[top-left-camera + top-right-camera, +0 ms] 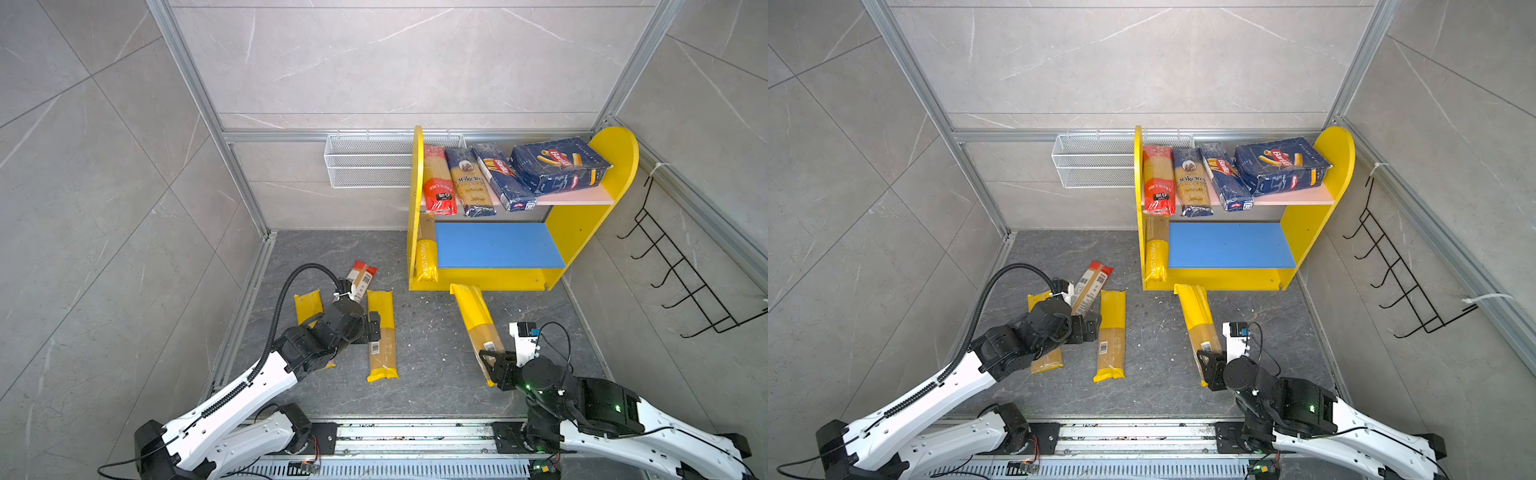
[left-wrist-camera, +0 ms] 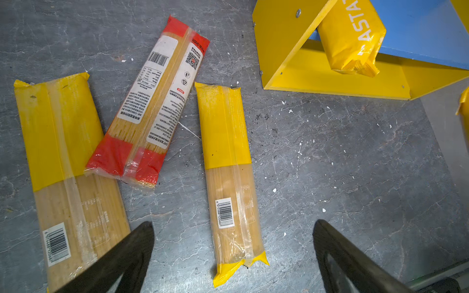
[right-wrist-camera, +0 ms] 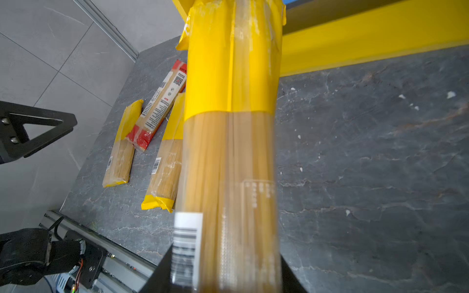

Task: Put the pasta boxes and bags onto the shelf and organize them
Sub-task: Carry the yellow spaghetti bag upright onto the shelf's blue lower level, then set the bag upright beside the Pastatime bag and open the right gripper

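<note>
Between right fingers [image 3: 158, 277], probably, yellow bag [image 3: 228, 142].

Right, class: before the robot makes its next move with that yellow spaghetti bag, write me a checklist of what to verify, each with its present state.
1. Right hand shut on the held yellow bag: ok.
2. That bag's far end clear of the front strip of the shelf: cannot tell.
3. Free space on the blue lower board beside the PASTATIME bag: ok.
4. Left hand open and empty: ok.
5. Floor free of bags: not ok; the second yellow bag, third yellow bag and red-ended bag lie on it.
</note>
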Controlling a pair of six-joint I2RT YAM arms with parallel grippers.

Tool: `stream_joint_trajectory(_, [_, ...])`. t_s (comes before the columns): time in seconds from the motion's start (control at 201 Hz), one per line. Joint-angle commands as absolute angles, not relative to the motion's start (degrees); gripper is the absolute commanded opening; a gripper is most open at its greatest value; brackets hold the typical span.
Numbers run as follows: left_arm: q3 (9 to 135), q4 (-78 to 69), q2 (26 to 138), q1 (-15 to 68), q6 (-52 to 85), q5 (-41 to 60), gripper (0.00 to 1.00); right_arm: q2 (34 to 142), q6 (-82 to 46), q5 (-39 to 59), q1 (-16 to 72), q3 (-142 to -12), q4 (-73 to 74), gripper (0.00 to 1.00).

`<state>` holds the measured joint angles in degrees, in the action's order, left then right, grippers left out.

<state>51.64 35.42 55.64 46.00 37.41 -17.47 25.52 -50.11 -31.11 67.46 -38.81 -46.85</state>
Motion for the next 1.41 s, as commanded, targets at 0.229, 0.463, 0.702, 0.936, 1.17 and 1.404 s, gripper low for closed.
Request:
stream_joint_trajectory(0.229, [53.73, 29.98, 57.21, 38.64, 32.46, -9.5, 1.0, 40.25, -39.21, -34.42, 60.11, -50.78, -34.93, 0.16])
stream_joint_trajectory(0.463, [53.39, 29.4, 56.31, 33.97, 31.07, -6.54, 1.0, 52.21, -31.73, -15.53, 39.33, -57.22, -26.62, 0.15])
stream_joint_trajectory(0.702, [52.48, 29.02, 55.48, 29.25, 30.34, -4.22, 1.0, 68.36, -27.57, -5.3, 28.37, -64.61, -17.15, 0.15])
stream_joint_trajectory(0.936, [52.15, 28.73, 56.15, 26.05, 29.71, -2.31, 1.0, 80.63, -25.34, -0.66, 22.56, -68.15, -7.38, 0.15])
stream_joint_trajectory(1.17, [52.29, 28.06, 57.73, 24.22, 29.16, -0.99, 1.0, 89.96, -25.46, 3.96, 17.93, -71.25, -2.13, 0.15])
stream_joint_trajectory(1.404, [52.47, 26.77, 59.65, 23.0, 28.85, 0.07, 1.0, 96.43, -25.57, 7.73, 16.18, -74.79, -0.4, 0.17])
